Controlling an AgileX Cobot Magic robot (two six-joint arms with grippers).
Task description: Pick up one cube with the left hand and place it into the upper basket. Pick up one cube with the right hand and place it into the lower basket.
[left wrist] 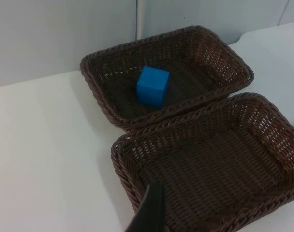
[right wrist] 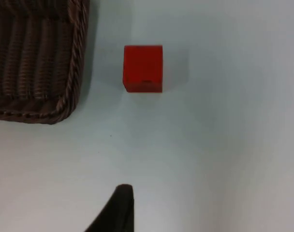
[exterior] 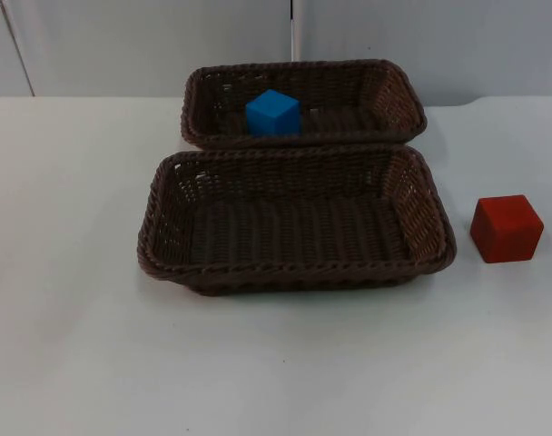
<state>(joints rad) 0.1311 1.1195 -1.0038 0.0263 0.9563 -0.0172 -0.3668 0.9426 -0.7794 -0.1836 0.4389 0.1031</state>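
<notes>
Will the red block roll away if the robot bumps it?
Probably not. The red block has flat sides and rests on one flat face on the white table, so a bump would likely slide it, not roll it. It looks solid with sharp edges, so it should stay stiff when pinched. The table looks smooth, so it may slide easily.

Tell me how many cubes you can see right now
2. The blue cube lies inside the upper basket, toward its left half. The red cube sits on the white table, right of the lower basket, not touching it.

One cube (exterior: 273, 113) in upper basket (exterior: 394, 91); other cube (exterior: 506, 228) right of lower basket (exterior: 158, 218)
</notes>
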